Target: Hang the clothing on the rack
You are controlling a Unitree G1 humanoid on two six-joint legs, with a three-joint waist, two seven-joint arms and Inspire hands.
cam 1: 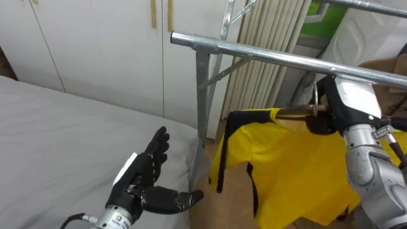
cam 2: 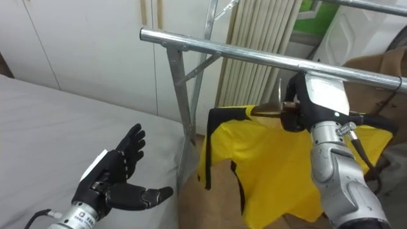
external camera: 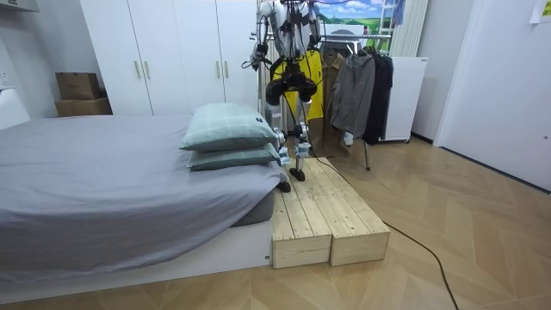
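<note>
Both eye views look down from the robot's head, close on the metal rail (cam 1: 286,58) and bed (cam 1: 63,140); the far-off room view shares them, robot at upper centre.

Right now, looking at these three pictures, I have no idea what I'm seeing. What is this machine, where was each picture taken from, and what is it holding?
It is a humanoid robot that stands on two legs and has two arms ending in fingered hands. Two of the pictures come from the cameras in its head, looking down at its work. The room view comes from a camera standing farther off. It shows the robot on a wooden platform beside the bed, facing a metal clothes rail.

Its right hand grips a wooden hanger carrying a yellow shirt, just under the rail. The hook is not over the rail. Its left hand is open above the bed, holding nothing. Two pillows lie on the bed.
</note>
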